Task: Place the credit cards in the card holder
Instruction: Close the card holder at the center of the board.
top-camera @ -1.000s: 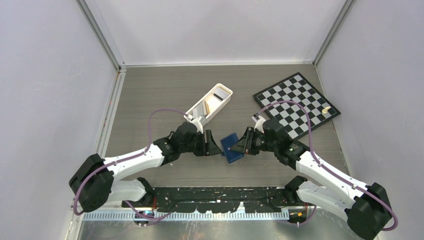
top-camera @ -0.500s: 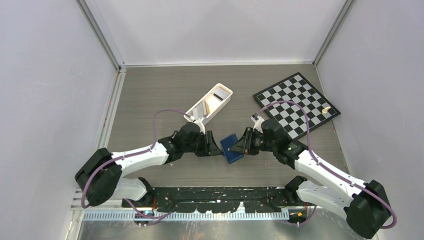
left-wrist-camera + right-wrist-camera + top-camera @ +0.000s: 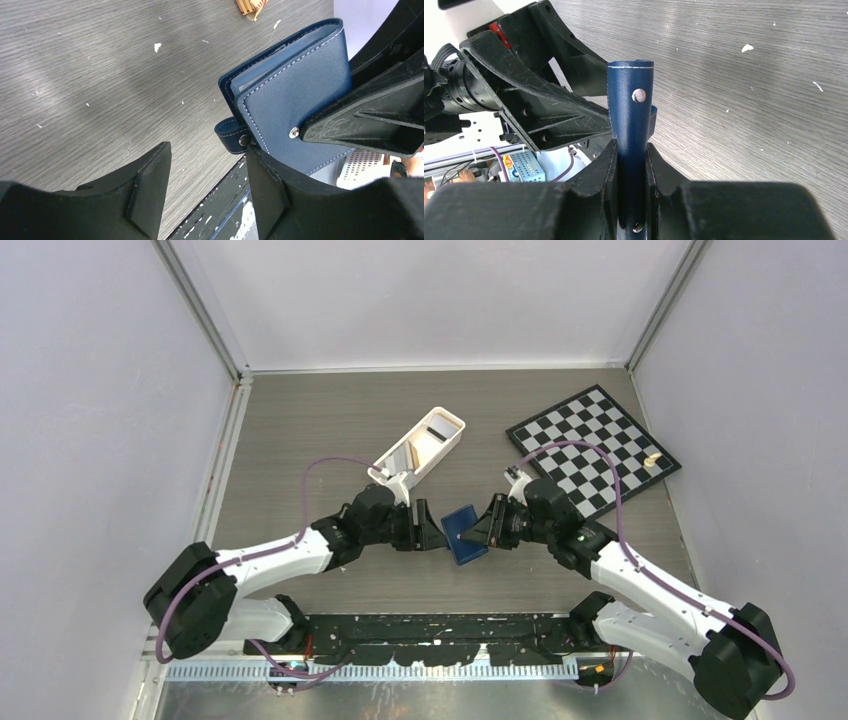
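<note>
Evidently the right gripper clamps the closed holder over the table, steadying it so the left gripper, jaws spread beside the clasp tab, can probably unfasten and open it.

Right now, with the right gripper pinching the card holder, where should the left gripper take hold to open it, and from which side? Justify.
Probably the small strap tab jutting from the card holder's opening edge, approached from the left arm's side, opposite the right gripper, which clamps its two faces. The tab sticks out free and narrow, and the open left gripper faces that edge.
</note>
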`<state>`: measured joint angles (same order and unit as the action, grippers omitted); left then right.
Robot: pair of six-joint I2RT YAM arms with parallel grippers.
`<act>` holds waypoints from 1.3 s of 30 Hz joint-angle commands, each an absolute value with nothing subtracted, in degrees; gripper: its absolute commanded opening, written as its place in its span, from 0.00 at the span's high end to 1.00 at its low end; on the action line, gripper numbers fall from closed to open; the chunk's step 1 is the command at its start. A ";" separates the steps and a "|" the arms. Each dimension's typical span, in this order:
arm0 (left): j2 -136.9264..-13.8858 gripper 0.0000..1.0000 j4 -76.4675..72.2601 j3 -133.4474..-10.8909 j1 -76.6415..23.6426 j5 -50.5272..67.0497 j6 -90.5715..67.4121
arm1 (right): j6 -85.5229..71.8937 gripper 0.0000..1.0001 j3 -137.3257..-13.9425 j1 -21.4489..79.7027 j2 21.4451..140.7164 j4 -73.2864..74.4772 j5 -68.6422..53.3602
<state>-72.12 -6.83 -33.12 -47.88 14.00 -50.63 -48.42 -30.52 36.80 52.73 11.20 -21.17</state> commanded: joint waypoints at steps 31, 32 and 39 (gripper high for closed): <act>-70.32 0.46 -18.46 -31.77 -53.18 -4.81 -41.40 | -54.36 1.00 -28.39 37.17 51.28 1.12 -23.35; -70.43 0.47 -18.26 -31.87 -53.18 -5.44 -41.89 | -54.32 1.00 -28.40 37.13 51.37 1.02 -23.40; -71.82 0.51 -18.55 -32.38 -53.09 -8.03 -44.49 | -54.78 0.99 -28.21 37.15 51.72 0.27 -23.77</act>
